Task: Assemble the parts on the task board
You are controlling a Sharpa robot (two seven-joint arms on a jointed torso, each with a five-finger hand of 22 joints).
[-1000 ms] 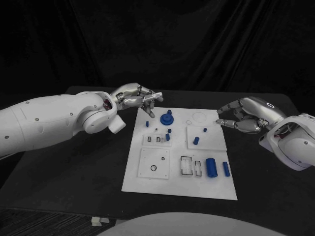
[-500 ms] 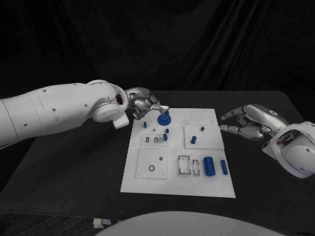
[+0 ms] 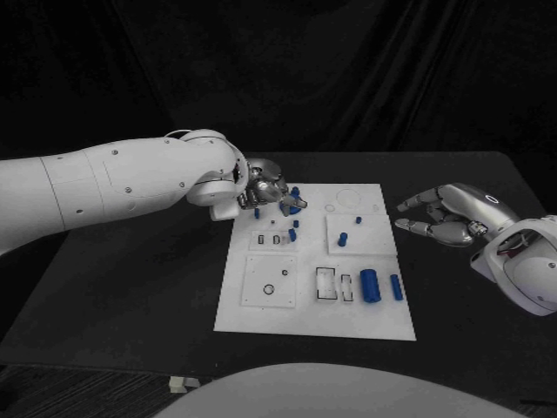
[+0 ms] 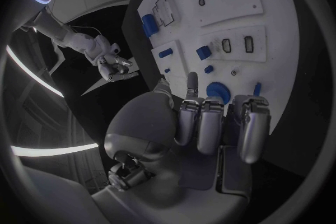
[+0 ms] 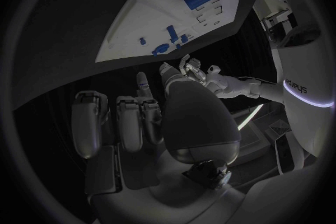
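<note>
The silver left hand (image 3: 265, 187) hovers, fingers curled and empty, over the round blue disc part (image 4: 218, 91) at twelve o'clock on the white rectangular task board (image 3: 278, 309). The silver right hand (image 3: 452, 215) waits at three o'clock, fingers apart.

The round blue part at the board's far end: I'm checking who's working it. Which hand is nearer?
Left. The left hand hovers right at the round blue part; the right hand hangs off the task board's right edge, empty.
</note>
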